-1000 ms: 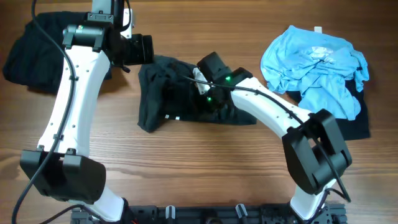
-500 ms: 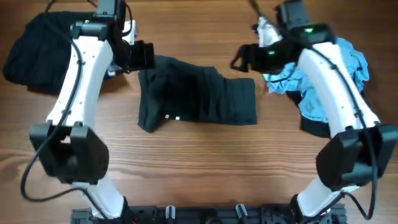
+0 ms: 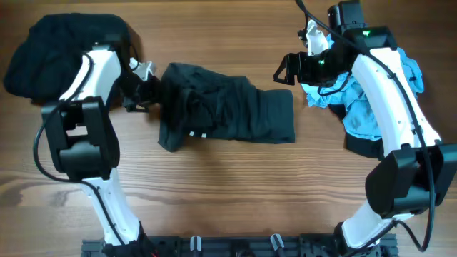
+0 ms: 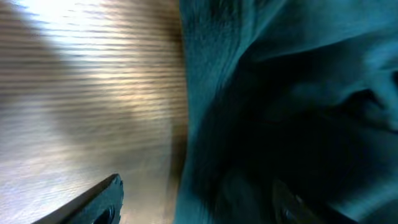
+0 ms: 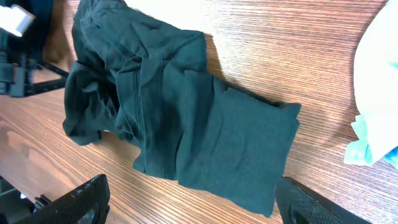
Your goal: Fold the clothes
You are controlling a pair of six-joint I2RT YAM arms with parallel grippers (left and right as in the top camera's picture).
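While the dark shirt (image 3: 228, 114) lies part-folded mid-table (image 3: 228, 207) as before, the right gripper (image 3: 282, 71) has let go and pulled back beside the blue shirt (image 3: 371, 107), jaws apart. The left gripper (image 3: 145, 95), jaws apart, has dropped to the dark shirt's left edge, likely for the next fold.

1. I see a dark T-shirt (image 3: 228, 114) mid-table, partly folded, its left end bunched.
2. I see a black heap of clothes (image 3: 61, 43) at far left.
3. I see a light blue T-shirt (image 3: 360, 118) crumpled at right, lying over a black garment (image 3: 360, 148).
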